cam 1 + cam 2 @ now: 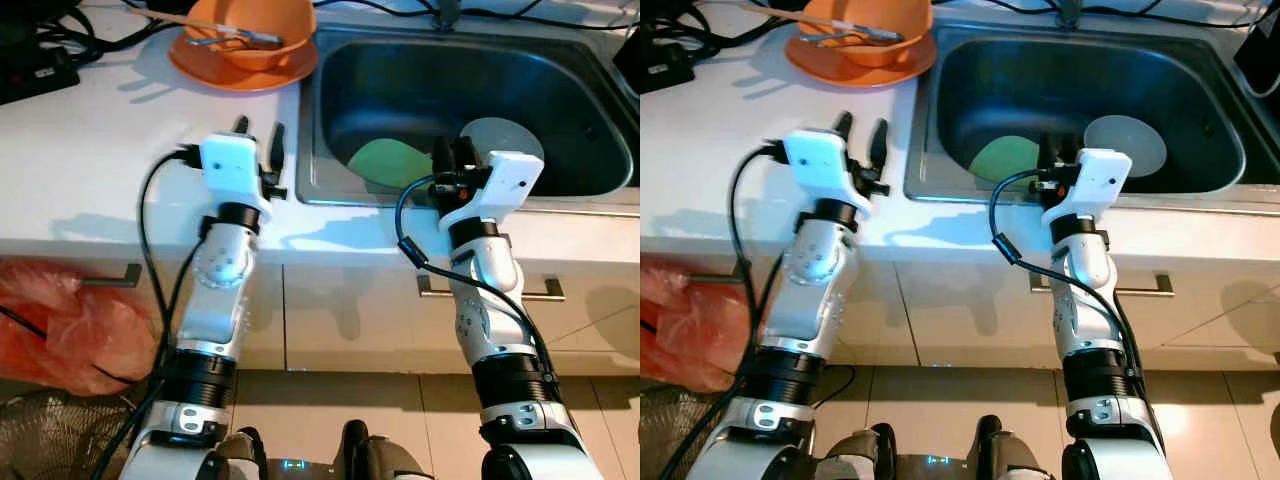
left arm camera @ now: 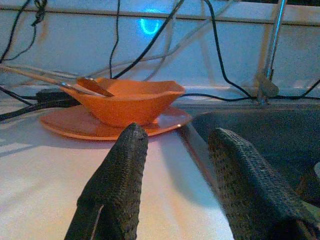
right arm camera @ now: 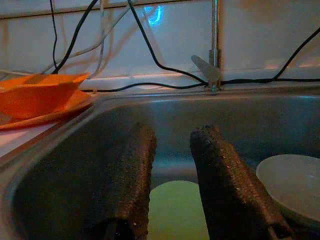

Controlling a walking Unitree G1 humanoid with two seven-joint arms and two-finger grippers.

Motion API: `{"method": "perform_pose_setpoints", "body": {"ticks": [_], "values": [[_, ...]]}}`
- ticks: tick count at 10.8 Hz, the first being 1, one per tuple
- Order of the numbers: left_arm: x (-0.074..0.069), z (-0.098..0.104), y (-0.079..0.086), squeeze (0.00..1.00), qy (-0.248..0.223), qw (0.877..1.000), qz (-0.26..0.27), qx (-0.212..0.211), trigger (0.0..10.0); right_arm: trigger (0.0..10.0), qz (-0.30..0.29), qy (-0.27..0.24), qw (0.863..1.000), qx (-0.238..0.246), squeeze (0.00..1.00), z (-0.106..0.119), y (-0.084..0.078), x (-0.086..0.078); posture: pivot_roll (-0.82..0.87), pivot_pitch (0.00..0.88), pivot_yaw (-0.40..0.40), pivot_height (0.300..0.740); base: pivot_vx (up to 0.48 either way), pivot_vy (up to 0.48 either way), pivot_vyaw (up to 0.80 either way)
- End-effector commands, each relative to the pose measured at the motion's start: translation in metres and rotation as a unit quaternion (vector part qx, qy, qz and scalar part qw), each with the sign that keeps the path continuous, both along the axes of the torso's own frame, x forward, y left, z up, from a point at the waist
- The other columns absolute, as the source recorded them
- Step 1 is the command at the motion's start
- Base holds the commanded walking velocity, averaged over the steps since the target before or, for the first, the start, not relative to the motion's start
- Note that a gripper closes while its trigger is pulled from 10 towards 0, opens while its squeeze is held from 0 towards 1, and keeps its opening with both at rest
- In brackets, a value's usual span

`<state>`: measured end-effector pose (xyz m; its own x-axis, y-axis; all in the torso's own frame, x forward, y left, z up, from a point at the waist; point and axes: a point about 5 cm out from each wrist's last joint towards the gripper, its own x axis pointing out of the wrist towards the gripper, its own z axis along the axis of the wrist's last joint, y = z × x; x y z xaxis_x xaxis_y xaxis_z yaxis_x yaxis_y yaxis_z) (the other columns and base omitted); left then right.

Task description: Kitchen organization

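Note:
An orange bowl (image 1: pixel 255 28) holding utensils (image 1: pixel 235 37) rests on an orange plate (image 1: pixel 215 70) at the back of the white counter (image 1: pixel 90 140). A green plate (image 1: pixel 385 162) and a white plate (image 1: pixel 505 137) lie in the steel sink (image 1: pixel 460 70). My left gripper (image 1: pixel 260 137) hovers open over the counter beside the sink's left rim, short of the orange dishes, nothing between its fingers (image 2: pixel 120 180). My right gripper (image 1: pixel 452 155) hangs open over the sink's front edge, above the green plate (image 3: pixel 175 207), with the white plate (image 3: pixel 292 182) beside it.
Black cables (image 1: pixel 60 40) and a dark box lie at the counter's back left. A tap (image 3: pixel 214 50) stands behind the sink by the tiled wall. Below are cabinet fronts with handles (image 1: pixel 545 292), and a red plastic bag (image 1: pixel 60 325) hangs at the lower left.

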<state>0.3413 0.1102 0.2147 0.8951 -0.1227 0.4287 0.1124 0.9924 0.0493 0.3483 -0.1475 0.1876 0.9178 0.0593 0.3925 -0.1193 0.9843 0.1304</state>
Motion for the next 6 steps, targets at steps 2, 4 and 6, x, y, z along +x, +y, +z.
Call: {"method": "perform_pose_setpoints", "body": {"ticks": [2, 4, 6], "values": [[-0.002, 0.008, -0.002, 0.0, -0.013, 1.0, 0.0, 0.001, 10.0, 10.0, -0.002, 0.022, 1.0, -0.003, 0.0, -0.01, -0.001, 0.0, 0.17, 0.192, -0.032, 0.74, 0.24, 0.0, 0.0], [-0.002, 0.012, -0.001, 0.0, -0.021, 1.0, 0.001, 0.003, 10.0, 10.0, -0.001, 0.018, 1.0, -0.005, 0.0, -0.008, 0.0, 0.001, 0.17, 0.187, -0.029, 0.74, 0.266, 0.0, 0.0], [-0.002, 0.018, -0.002, 0.0, -0.028, 1.0, 0.001, 0.002, 10.0, 10.0, 0.0, 0.011, 1.0, 0.0, 0.0, -0.003, 0.0, 0.001, 0.17, 0.188, -0.029, 0.74, 0.306, 0.0, 0.0]]}}
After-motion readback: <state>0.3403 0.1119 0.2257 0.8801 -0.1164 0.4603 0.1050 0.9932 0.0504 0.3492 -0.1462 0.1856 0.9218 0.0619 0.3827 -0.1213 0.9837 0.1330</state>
